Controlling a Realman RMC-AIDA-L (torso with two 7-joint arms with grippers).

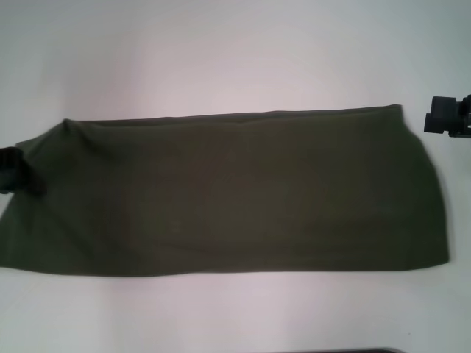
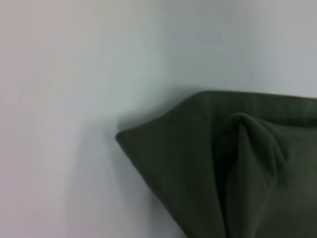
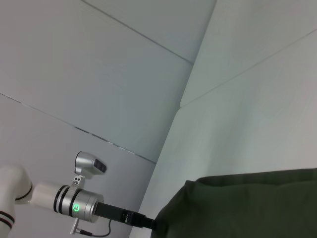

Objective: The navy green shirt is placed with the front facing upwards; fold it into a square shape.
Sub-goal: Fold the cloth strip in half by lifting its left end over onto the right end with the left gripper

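Observation:
The navy green shirt (image 1: 235, 191) lies on the white table as a long folded band running left to right, plain side up; no lettering or neck label shows. My left gripper (image 1: 11, 170) is at the band's left end, shut on the cloth, which puckers up there (image 2: 242, 134). The right wrist view shows my left arm (image 3: 84, 206) reaching into the shirt's raised edge (image 3: 237, 208). My right gripper (image 1: 445, 118) hangs just beyond the band's upper right corner, apart from the cloth.
The white table (image 1: 221, 66) stretches bare behind and in front of the shirt. A dark edge (image 1: 346, 351) shows at the very front. Pale wall panels (image 3: 124, 74) stand beyond the table.

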